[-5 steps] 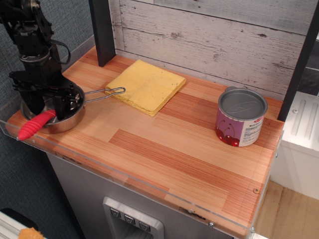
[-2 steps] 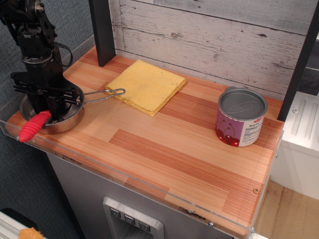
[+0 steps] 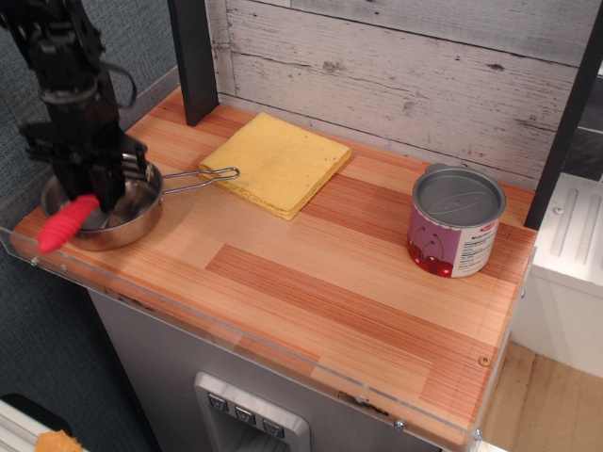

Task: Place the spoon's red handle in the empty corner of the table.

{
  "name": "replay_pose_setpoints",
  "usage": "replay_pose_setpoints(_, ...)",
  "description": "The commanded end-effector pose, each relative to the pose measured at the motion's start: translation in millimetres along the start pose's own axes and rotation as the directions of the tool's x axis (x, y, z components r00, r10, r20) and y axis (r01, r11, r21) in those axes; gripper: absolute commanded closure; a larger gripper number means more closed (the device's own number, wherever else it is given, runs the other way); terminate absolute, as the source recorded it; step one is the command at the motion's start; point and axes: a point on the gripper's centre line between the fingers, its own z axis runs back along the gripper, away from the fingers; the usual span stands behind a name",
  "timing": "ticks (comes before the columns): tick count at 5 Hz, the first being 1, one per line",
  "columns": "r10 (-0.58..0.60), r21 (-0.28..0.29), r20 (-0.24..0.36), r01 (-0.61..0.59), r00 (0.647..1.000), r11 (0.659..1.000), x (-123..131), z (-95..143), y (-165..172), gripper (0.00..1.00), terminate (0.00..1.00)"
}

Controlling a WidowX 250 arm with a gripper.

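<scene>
The spoon's red handle (image 3: 65,224) sticks out to the lower left over the rim of a steel pan (image 3: 132,218) at the table's left end. My gripper (image 3: 94,193) stands upright over the pan and is shut on the spoon where the handle meets the bowl. The steel bowl is hidden behind the fingers. The handle looks lifted a little off the pan's rim. The corner (image 3: 476,367) with a small dark screw mark (image 3: 484,360) lies bare at the front right of the striped wooden table (image 3: 320,282), far from the gripper.
The pan's wire handle (image 3: 203,176) points right toward a folded yellow cloth (image 3: 278,162) at the back. A cherry can (image 3: 455,221) stands at the right. A black post (image 3: 193,56) rises at the back left. A clear plastic rim (image 3: 236,331) edges the table's front.
My gripper has risen over the pan, and the red handle has come up with it, tilting slightly more upward. The pan has shifted very slightly right; the cloth and can have not moved.
</scene>
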Motion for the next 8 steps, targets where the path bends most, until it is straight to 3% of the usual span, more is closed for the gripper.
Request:
replay_pose_setpoints(1,0.042,0.037,0.164,-0.048,0.986,0.998,7,63,-1,1.0,0.0)
replay_pose_setpoints(2,0.018,0.033,0.217,-0.026,0.976,0.999,-3,82,-16,1.0,0.0)
replay_pose_setpoints(4,-0.121,-0.038,0.306,0.139,0.944,0.99,-15,98,-80,1.0,0.0)
replay_pose_setpoints(5,-0.002,-0.074,0.265,0.023,0.964,0.997,-19,95,-112,1.0,0.0)
replay_pose_setpoints(6,0.127,-0.02,0.256,-0.126,0.958,0.992,-25,90,-139,1.0,0.0)
replay_pose_setpoints(7,0.295,0.001,0.217,-0.302,0.931,0.953,-26,80,-160,1.0,0.0)
replay_pose_setpoints(8,0.507,0.019,0.18,-0.518,0.843,0.855,-28,68,-179,1.0,0.0)
